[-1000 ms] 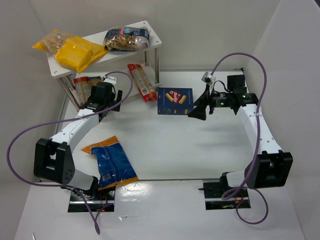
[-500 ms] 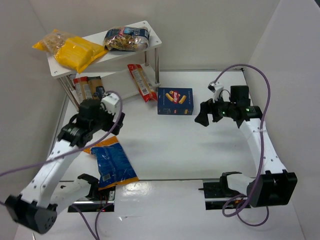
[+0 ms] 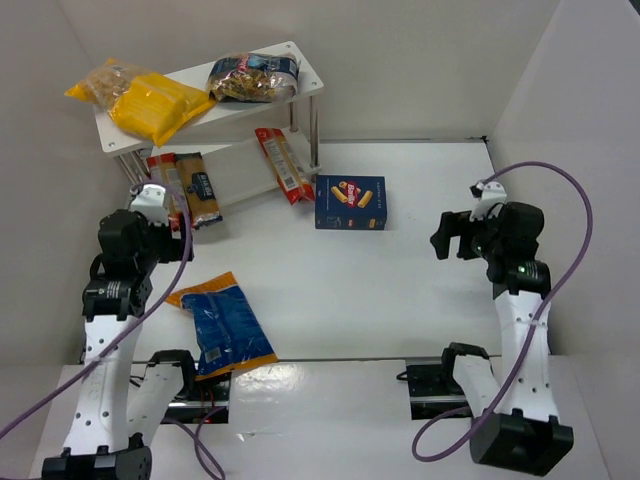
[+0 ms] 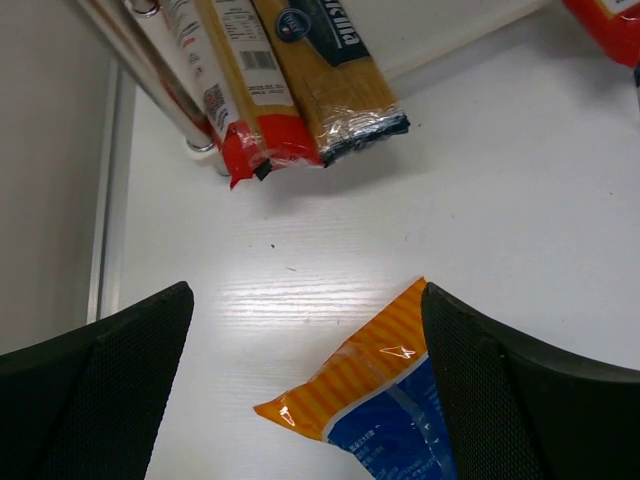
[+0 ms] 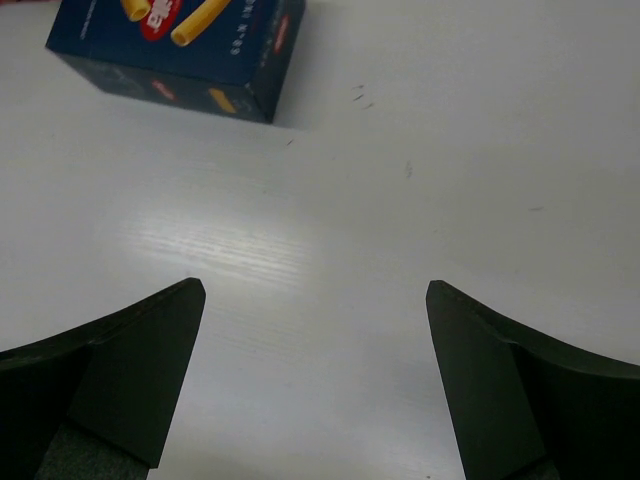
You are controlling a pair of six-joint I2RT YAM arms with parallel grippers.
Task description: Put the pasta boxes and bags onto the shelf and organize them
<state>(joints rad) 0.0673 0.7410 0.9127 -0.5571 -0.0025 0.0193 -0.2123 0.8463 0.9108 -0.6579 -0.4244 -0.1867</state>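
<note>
**Shelf** (image 3: 308, 82): standing at the desk's (image 3: 400, 290) far left corner. Its top board is carrying yellow bags (image 3: 150, 105) and a dark bag (image 3: 252, 77). The lower board is holding a spaghetti pack (image 3: 203, 187) with a red-and-white pack (image 3: 165, 178) touching its left side, both ends jutting past the front edge. A second red pack (image 3: 283, 165) is lying slantwise at that board's right end.

**Left gripper** (image 4: 305, 295): hanging above the desk's left edge, jaws spread wide, carrying nothing.

**Blue bag** (image 3: 222, 325): lying flat toward the desk's near left corner, off the shelf. Its orange end is pointing at the left gripper.

**Box** (image 3: 350, 202): lying face up near the middle of the far edge, just right of the shelf and not on it.

**Right gripper** (image 5: 315, 290): hanging by the desk's right edge, jaws wide apart and empty, with the box well apart from it.

**Handling note:** the blue bag is likely the next pick for the left gripper.
- Bring the jaws down astride the bag's narrow width near the orange end.
- Pinch firmly, since the film is probably slippery.
- Lift it level so the contents are not sliding.
- Take the box across its shorter sides.
</note>
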